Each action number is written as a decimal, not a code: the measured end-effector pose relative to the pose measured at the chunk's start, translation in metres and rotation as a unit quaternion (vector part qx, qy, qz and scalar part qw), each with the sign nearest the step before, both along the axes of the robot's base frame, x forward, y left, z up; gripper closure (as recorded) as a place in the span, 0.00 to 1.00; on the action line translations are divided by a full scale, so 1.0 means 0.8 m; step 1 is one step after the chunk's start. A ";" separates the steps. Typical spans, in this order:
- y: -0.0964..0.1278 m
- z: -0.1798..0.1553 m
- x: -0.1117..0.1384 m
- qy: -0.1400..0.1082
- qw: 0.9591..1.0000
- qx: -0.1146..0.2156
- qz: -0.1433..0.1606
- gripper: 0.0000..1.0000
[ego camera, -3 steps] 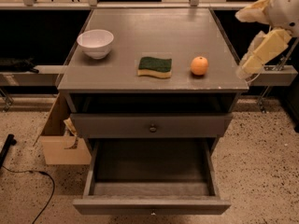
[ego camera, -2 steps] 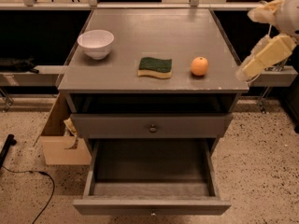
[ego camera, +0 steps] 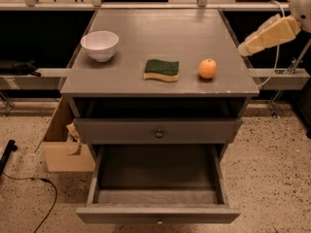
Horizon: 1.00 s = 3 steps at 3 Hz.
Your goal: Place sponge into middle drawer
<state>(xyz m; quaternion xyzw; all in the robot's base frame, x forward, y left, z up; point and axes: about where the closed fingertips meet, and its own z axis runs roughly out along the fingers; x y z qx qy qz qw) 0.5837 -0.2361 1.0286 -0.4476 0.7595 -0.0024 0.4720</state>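
The sponge (ego camera: 161, 70), dark green on top with a yellow foam body, lies flat in the middle of the grey cabinet top (ego camera: 160, 28). The middle drawer (ego camera: 158, 174) is pulled out below and shows an empty grey box with a small knob on its front. My gripper (ego camera: 265, 37), cream-coloured, hangs in the air over the cabinet's right edge. It is to the right of the sponge and above it, and holds nothing that I can see.
A white bowl (ego camera: 99, 45) stands at the top's left, and an orange fruit (ego camera: 207, 68) sits just right of the sponge. A shut drawer front with a knob (ego camera: 159, 133) is above the open drawer. A cardboard box (ego camera: 65, 144) and a black cable (ego camera: 29, 198) are on the floor at the left.
My gripper has risen and shifted slightly left at the cabinet's right edge. The sponge, fruit, bowl and drawers have not moved.
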 end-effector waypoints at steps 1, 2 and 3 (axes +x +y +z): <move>-0.028 0.027 0.049 -0.027 0.999 0.012 -0.041 0.00; -0.032 0.057 0.051 -0.048 0.998 0.014 -0.045 0.00; -0.032 0.057 0.051 -0.048 0.998 0.014 -0.045 0.00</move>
